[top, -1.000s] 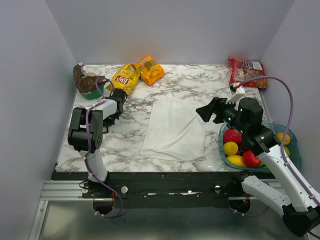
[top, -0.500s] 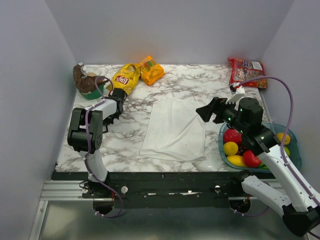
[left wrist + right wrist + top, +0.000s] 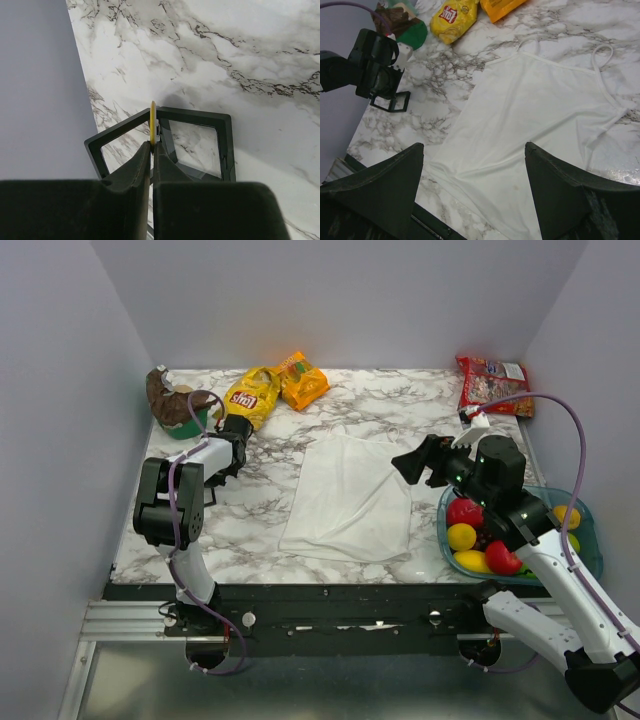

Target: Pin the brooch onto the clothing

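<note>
The brooch (image 3: 153,122), a thin gold-yellow disc seen edge-on, stands upright between the tips of my left gripper (image 3: 152,145), which is shut on it. Just under it lies a small black square frame (image 3: 200,117) on the marble. In the top view the left gripper (image 3: 232,440) is at the table's left side, left of the clothing (image 3: 350,495), a white strappy top lying flat mid-table. My right gripper (image 3: 412,462) hovers open above the clothing's (image 3: 540,115) right edge, with nothing between its fingers (image 3: 395,180).
A blue bowl (image 3: 590,530) of red and yellow fruit sits at the right front. A yellow chips bag (image 3: 250,397), an orange bag (image 3: 302,380) and a green bowl (image 3: 175,405) stand at the back left, and a red bag (image 3: 492,382) at the back right. Walls close three sides.
My left jaws have closed onto the brooch and the left wrist has shifted slightly. The right arm has not moved.
</note>
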Controlling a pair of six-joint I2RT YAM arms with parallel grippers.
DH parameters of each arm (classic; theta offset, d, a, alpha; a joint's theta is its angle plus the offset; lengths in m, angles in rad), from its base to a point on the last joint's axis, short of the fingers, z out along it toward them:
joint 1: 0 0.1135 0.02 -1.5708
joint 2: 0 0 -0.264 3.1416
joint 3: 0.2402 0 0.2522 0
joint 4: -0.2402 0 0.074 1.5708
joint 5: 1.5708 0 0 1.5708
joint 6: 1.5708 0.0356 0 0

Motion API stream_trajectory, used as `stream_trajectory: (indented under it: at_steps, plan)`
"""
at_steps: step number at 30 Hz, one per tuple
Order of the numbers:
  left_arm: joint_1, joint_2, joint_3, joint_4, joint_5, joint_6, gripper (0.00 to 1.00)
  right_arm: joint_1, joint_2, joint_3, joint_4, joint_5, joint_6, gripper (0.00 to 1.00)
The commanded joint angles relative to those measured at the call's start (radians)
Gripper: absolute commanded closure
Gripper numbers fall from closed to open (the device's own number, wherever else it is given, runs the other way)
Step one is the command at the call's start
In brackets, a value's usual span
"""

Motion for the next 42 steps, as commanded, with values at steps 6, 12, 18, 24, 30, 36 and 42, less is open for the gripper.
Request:
stream_trajectory:
  at_steps: [6, 12, 18, 24, 30, 36, 42]
  plan:
    - [0.006, -0.044, -0.006, 0.017, -0.031, -0.009, 0.99, -0.003, -0.008, -0.018, 0.026, -0.020, -0.020, 0.11]
    - [0.006, -0.091, -0.008, 0.026, 0.007, -0.015, 1.00, -0.004, -0.026, -0.021, 0.020, -0.017, -0.020, 0.11]
    - [0.004, -0.252, -0.032, 0.084, 0.175, -0.024, 1.00, -0.004, -0.062, -0.024, -0.004, -0.007, -0.023, 0.11]
    - [-0.010, -0.428, -0.078, 0.170, 0.474, -0.045, 1.00, -0.003, -0.048, -0.021, -0.006, -0.065, 0.000, 0.11]
    - [-0.022, -0.574, -0.130, 0.250, 0.850, -0.094, 1.00, 0.002, -0.040, -0.081, 0.147, -0.215, 0.086, 0.14]
    - [-0.071, -0.634, -0.172, 0.363, 1.264, -0.185, 1.00, 0.057, -0.011, -0.108, 0.247, -0.252, 0.108, 0.14]
    - [-0.158, -0.680, -0.208, 0.490, 1.501, -0.294, 1.00, 0.092, 0.007, -0.095, 0.227, -0.309, 0.091, 0.14]
